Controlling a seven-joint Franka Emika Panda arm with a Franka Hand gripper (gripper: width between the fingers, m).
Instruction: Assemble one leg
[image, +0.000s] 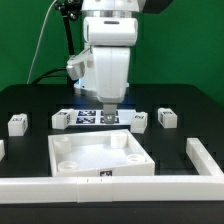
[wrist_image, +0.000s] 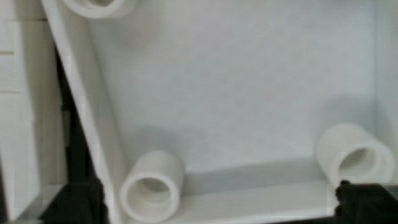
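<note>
White arm (image: 108, 55) over the middle of the black table (image: 30, 100), gripper (image: 108, 102) over the white panel, fingers open, a leg (image: 61, 119) just beside each board end, another leg (image: 17, 124) near the table edge at the exterior view's left, square white panel (image: 98, 155) toward the front edge

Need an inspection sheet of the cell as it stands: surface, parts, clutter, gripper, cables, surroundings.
Surface: black table; marker board lies mid-table.
Job's things: four small tagged blocks lie loose in a row: far-left leg, inner-left leg, inner-right leg, far-right leg. White tabletop panel lies in front of them, with no leg fitted.
Clutter: white rail along the front and the exterior view's right.
Grippers: gripper is over the white panel; fingers are open.
Cables: black cable hangs behind the arm.
Surroundings: green backdrop.
</note>
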